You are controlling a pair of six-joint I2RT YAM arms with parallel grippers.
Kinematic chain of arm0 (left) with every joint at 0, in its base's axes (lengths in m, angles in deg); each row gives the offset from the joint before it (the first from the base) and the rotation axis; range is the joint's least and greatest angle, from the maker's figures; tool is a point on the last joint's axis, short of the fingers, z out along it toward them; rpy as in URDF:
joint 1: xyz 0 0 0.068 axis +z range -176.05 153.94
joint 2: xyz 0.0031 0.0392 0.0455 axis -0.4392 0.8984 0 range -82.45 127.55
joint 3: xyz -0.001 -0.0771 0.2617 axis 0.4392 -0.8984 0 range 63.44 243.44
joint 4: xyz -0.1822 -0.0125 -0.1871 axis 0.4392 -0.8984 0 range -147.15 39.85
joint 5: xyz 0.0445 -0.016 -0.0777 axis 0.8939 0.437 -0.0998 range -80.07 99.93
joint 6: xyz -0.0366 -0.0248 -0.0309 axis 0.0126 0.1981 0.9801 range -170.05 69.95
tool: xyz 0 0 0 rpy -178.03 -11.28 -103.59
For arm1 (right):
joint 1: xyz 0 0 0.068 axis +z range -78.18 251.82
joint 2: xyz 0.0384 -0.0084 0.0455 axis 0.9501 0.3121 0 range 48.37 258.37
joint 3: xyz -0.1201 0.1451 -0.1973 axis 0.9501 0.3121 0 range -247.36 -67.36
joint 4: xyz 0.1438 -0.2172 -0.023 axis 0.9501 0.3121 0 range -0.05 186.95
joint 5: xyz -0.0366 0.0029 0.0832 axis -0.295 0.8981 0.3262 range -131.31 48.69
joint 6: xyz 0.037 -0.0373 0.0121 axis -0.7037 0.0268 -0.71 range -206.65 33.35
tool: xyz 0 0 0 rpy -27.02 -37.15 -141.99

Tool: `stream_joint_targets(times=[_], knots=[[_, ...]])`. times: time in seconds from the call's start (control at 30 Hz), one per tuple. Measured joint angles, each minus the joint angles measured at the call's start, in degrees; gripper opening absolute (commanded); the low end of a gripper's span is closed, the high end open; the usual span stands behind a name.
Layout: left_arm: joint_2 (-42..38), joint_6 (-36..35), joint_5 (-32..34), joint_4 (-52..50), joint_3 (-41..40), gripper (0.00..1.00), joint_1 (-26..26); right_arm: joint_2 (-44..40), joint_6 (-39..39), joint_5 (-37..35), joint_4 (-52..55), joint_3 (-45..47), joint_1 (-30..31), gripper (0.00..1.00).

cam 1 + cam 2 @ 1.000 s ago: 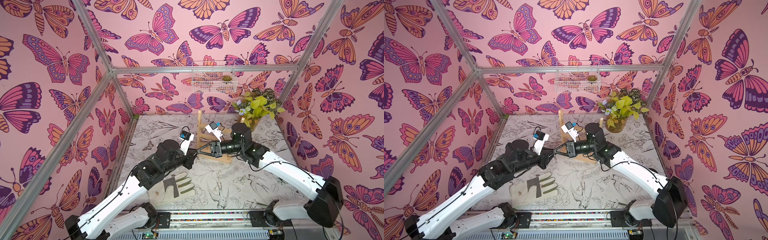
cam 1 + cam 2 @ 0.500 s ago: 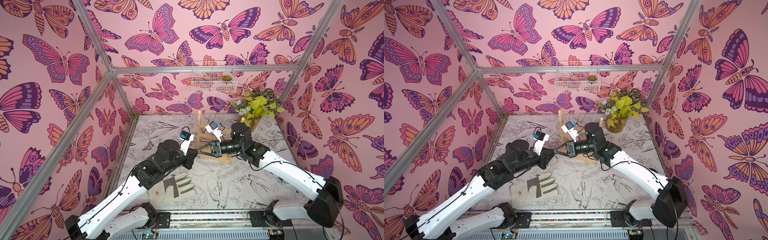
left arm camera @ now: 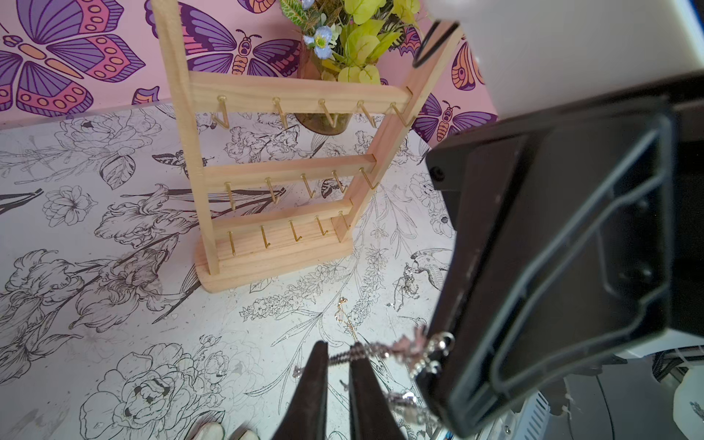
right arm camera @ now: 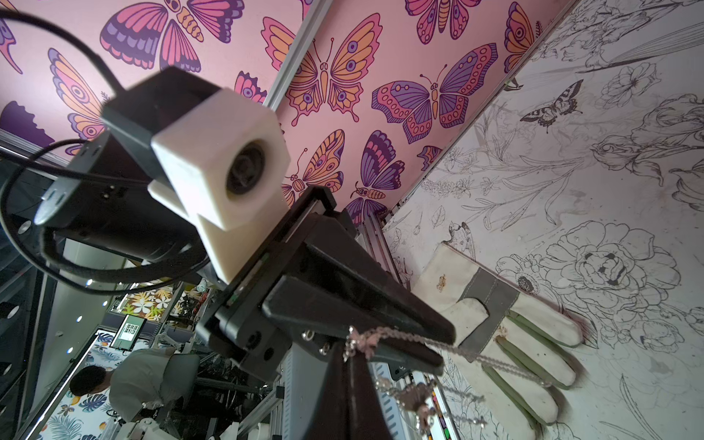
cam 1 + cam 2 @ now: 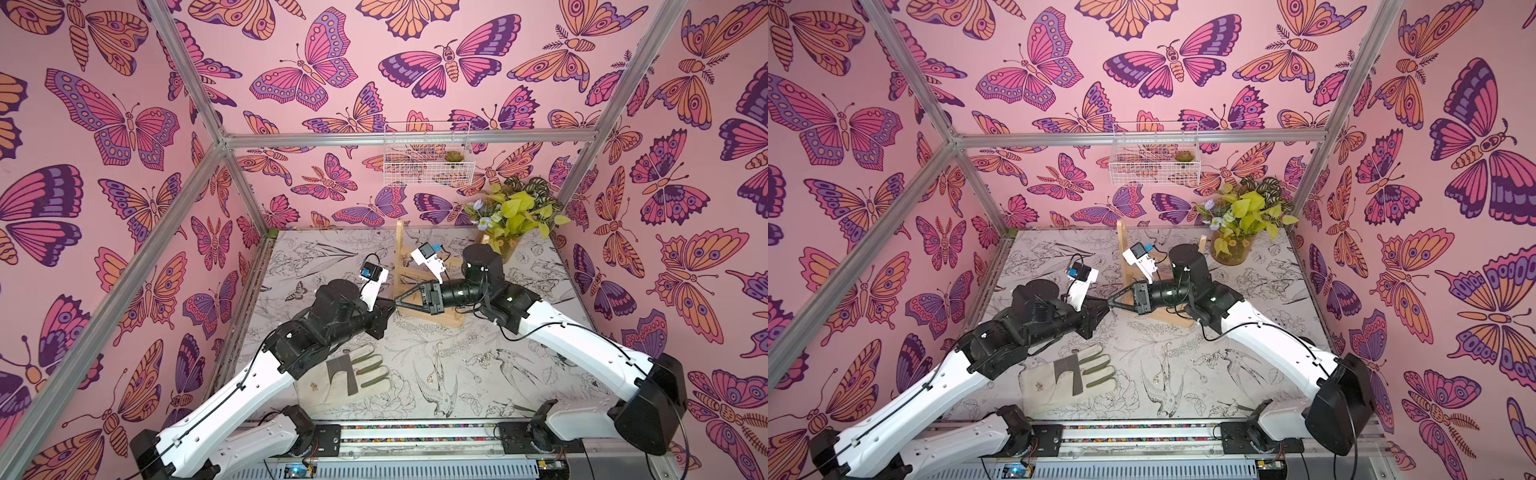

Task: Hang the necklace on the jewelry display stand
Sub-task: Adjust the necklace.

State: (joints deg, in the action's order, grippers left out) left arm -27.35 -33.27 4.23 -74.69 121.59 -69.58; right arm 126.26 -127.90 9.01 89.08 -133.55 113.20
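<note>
Two grippers meet tip to tip in front of the jewelry display stand [image 3: 274, 213], hooks bare. The right gripper pinches the necklace [image 3: 384, 348], the left gripper's jaws narrowly parted with the chain across them, stretching a short span, presumably to open a loop for hooking.

Light-wood jewelry display stand [image 3: 282, 171], upright toward the far middle of the table; three crossbars of bare gold hooks. Silver chain necklace [image 3: 384, 352], stretched taut above the table nearer than the stand.
</note>
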Motion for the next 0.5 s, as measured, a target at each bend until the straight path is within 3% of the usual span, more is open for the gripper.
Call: stream_joint_targets(times=[0.5], knots=[[0.26, -0.02, 0.42, -0.85, 0.0, 0.13, 0.0, -0.28, 0.79, -0.96, 1.11, -0.11, -0.09, 0.0]])
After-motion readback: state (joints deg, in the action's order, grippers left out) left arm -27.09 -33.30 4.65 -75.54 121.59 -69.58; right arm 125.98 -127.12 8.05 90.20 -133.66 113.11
